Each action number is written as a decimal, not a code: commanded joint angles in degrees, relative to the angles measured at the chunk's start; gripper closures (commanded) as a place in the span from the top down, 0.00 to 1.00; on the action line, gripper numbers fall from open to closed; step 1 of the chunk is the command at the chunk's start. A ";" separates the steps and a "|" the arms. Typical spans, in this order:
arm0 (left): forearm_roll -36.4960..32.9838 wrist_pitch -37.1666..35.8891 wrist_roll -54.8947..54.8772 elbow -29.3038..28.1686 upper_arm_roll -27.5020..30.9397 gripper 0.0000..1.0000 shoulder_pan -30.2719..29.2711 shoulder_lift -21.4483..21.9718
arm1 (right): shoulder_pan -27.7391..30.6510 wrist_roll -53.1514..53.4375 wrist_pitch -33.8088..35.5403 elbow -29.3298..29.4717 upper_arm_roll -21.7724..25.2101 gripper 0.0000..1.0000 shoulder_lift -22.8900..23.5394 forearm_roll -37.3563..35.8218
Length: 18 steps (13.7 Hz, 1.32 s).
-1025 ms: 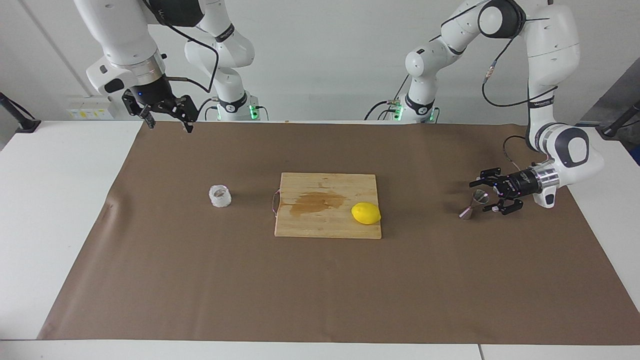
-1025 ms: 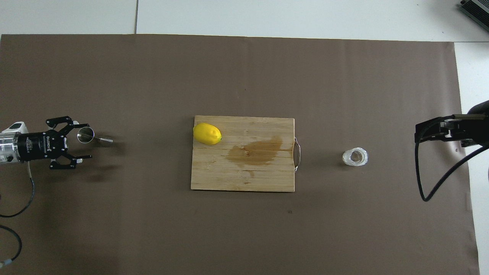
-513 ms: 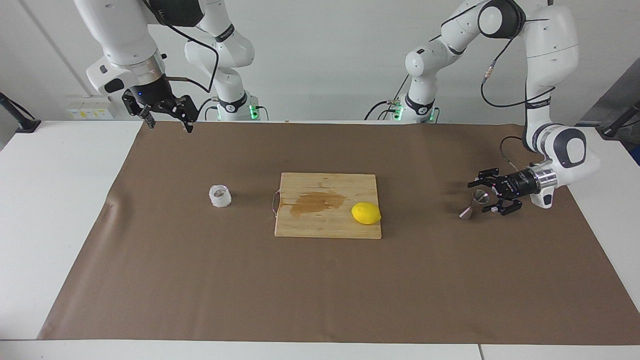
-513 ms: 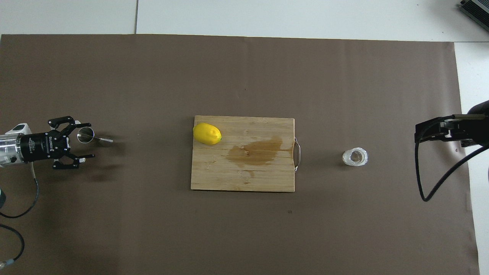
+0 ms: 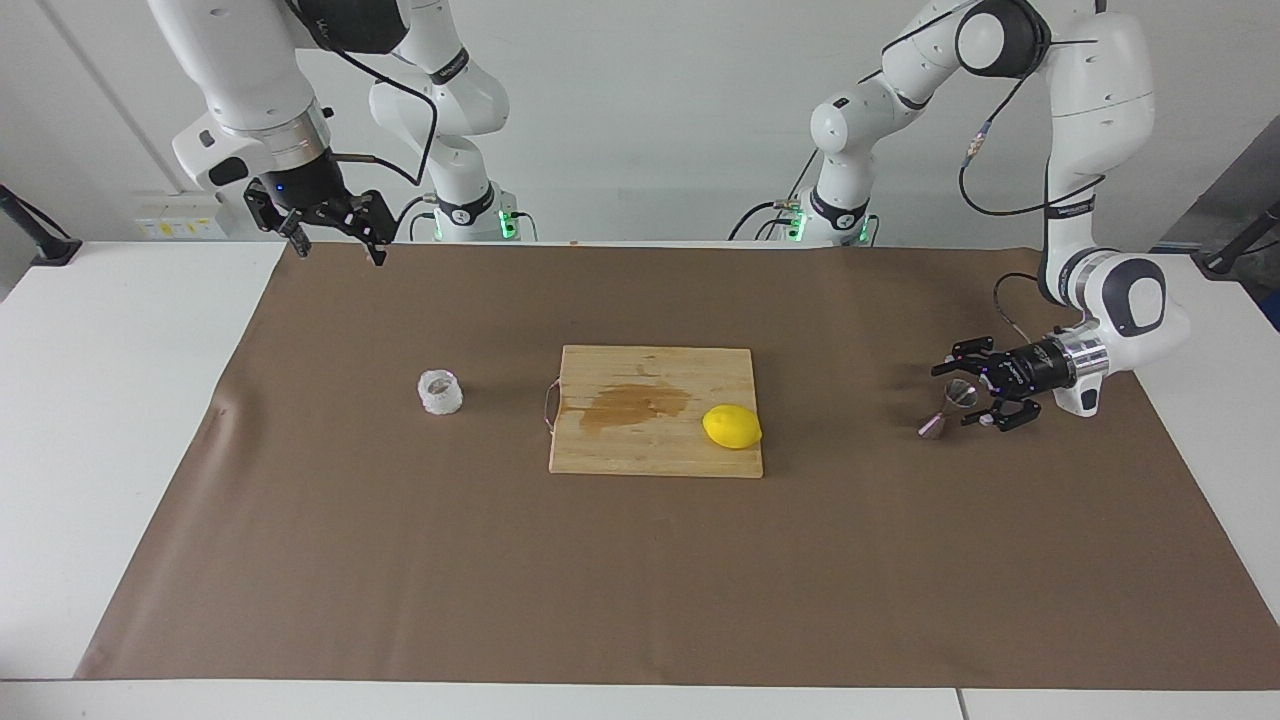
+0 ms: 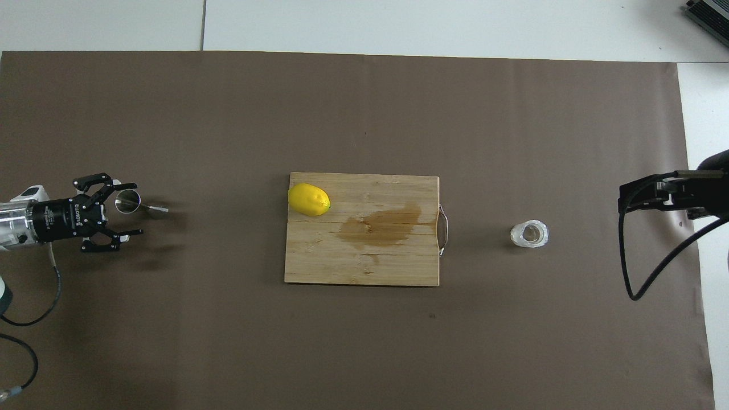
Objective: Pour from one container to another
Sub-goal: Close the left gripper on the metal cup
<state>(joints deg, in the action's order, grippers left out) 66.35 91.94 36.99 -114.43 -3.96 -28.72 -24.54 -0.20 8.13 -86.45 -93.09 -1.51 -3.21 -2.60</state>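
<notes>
The whitish translucent cup (image 5: 440, 392) (image 6: 529, 234) stands on the brown mat, toward the right arm's end. The steel hourglass jigger (image 5: 948, 410) (image 6: 136, 204) stands upright toward the left arm's end. My left gripper (image 5: 953, 396) (image 6: 138, 208) lies sideways low over the mat, open, with the jigger's upper cone between its spread fingertips. I cannot tell whether a finger touches it. My right gripper (image 5: 340, 252) hangs open and empty, high over the right arm's end of the mat, well away from the cup.
A wooden cutting board (image 5: 650, 455) (image 6: 364, 270) with a brown wet stain and a wire handle lies mid-table between cup and jigger. A yellow lemon (image 5: 732, 427) (image 6: 308, 199) rests on the board's corner nearest the jigger.
The left arm's wrist has shifted slightly, and its open gripper has edged a little around the jigger. The right arm, cup, lemon and jigger have not moved.
</notes>
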 commanded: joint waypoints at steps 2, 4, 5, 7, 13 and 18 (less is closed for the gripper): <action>1.50 -0.09 -1.04 -1.06 0.54 0.93 0.60 0.28 | 0.73 -0.22 0.41 -0.78 -0.34 1.00 -0.84 0.22; 1.68 -0.18 -1.04 -1.06 0.54 0.88 0.60 0.36 | 0.73 -0.22 0.41 -0.78 -0.34 1.00 -0.84 0.22; 1.77 -0.18 -1.04 -1.06 0.54 0.87 0.60 0.28 | 0.73 -0.22 0.41 -0.78 -0.34 1.00 -0.84 0.22; 1.77 -0.27 -1.04 -1.06 0.54 0.78 0.60 0.28 | 0.73 -0.22 0.41 -0.78 -0.34 1.00 -0.84 0.22; 1.94 -0.35 -0.87 -0.97 0.54 0.32 0.60 0.19 | 0.73 -0.22 0.41 -0.78 -0.34 1.00 -0.84 0.22; 3.17 -0.62 -0.43 -0.89 0.54 0.09 0.60 0.01 | 0.73 -0.22 0.41 -0.78 -0.34 1.00 -0.84 0.22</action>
<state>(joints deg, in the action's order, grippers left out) 67.68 91.93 36.95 -114.49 -3.96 -28.72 -24.65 -0.20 8.13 -86.45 -93.09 -1.51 -3.21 -2.60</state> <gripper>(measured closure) 0.577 0.000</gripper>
